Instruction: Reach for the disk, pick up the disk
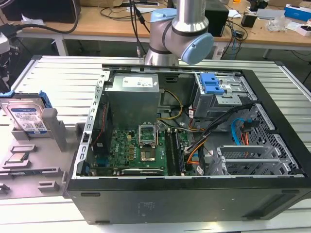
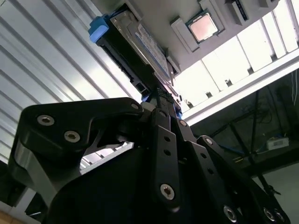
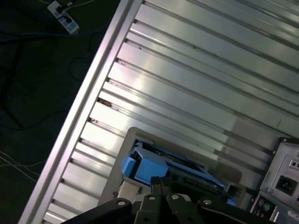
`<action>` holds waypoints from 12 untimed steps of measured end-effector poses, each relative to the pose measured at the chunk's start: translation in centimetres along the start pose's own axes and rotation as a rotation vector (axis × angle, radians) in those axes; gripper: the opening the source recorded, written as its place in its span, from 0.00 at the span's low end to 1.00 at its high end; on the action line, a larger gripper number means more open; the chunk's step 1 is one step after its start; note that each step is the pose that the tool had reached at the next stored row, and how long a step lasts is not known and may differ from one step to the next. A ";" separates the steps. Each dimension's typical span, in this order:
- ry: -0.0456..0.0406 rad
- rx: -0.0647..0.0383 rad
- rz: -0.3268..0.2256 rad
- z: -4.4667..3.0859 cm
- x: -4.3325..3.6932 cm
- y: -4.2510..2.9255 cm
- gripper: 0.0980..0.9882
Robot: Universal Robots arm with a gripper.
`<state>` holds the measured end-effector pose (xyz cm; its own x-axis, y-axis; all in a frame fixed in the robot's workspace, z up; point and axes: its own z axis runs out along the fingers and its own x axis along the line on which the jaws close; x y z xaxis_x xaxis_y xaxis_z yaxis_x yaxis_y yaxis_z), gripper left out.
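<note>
The disk (image 1: pixel 25 115), bearing a white-and-blue barcode label, leans in a grey holder (image 1: pixel 58 128) at the exterior view's left, beside the case (image 1: pixel 194 204). The gripper (image 2: pixel 160 99) points at its edge, close by; whether it is released or clenched, I cannot tell.

Disk (image 1: pixel 26 116) stands on edge in slot of grey fixture (image 1: pixel 29 160) at exterior view's left, on slatted metal table (image 1: pixel 63 77), beside open computer case (image 1: pixel 194 194). Flat silver rectangular body, leaning slightly back. White-and-blue label (image 1: pixel 27 120) faces exterior camera. Blue plastic frame (image 1: pixel 44 101) wraps edges. In second wrist view, disk (image 2: pixel 135 44) seen edge-on, blue corner outermost. In first wrist view, disk (image 3: pixel 156 165) shows blue frame, seated in fixture.
</note>
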<state>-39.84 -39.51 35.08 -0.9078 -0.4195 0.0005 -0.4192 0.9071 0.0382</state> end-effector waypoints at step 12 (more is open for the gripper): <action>0.0066 0.000 -0.171 0.00 0.00 0.00 0.01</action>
<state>-39.85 -39.51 35.08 -0.8229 -0.5681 0.0005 -0.5677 0.8224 0.0382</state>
